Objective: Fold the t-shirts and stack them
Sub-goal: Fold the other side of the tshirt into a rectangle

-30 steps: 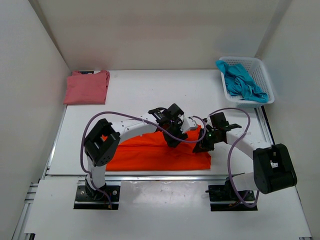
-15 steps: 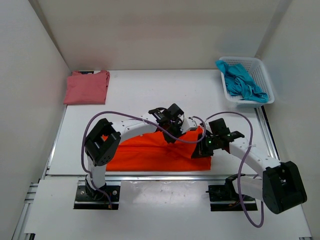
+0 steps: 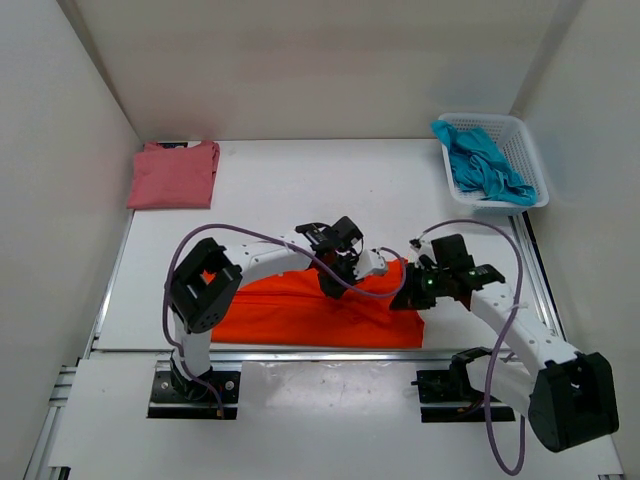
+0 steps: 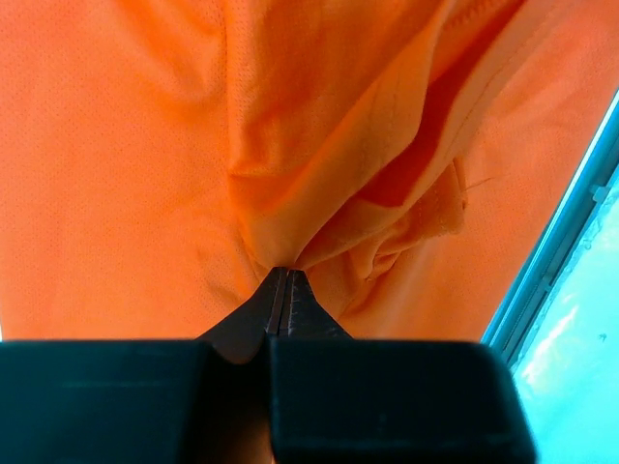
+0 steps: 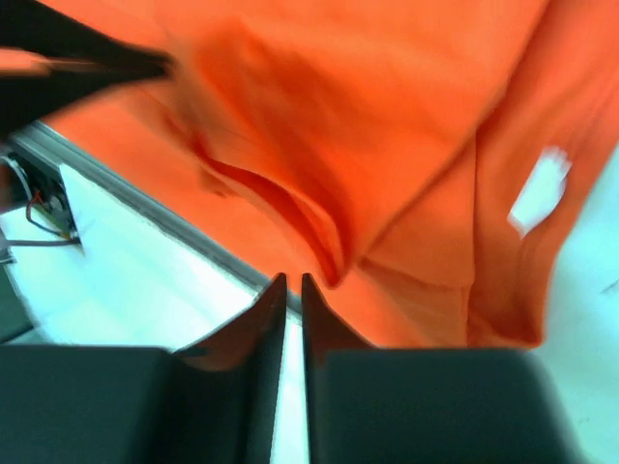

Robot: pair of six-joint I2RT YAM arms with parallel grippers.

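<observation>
The white lattice basket (image 3: 533, 160) stands at the far right corner of the table (image 3: 300, 190). The teal-blue shirt (image 3: 480, 160) lies bunched inside it, with 1 end draped over the basket's left rim.

The pink shirt (image 3: 172, 177) is folded flat, well to the left of the basket and at about the same depth. Its far edge shows a dark strip too small to make out.

The orange shirt (image 3: 280, 310) lies well apart from the basket, to its left and nearer the arm bases, spread as a wide band along the table's near edge. The 2 arms cross over its far edge and hide much of it there.

The left gripper (image 4: 280, 277) is pinched tight on the orange shirt. In the left wrist view its fingertips meet on a gathered ridge of cloth, and wrinkles fan out from the pinch. From above, the wrist covers the fingers.

The right gripper (image 5: 293, 282) is over the end of the orange shirt nearest the basket. Its fingers stand a narrow slit apart, with nothing visible between them. A cloth fold lies just beyond the tips, apparently not touching them. That view is motion-blurred. A small white patch (image 5: 539, 190) on the cloth there may be a label or a gap, I cannot tell which. From above, this gripper's fingertips are hidden under its own body.
</observation>
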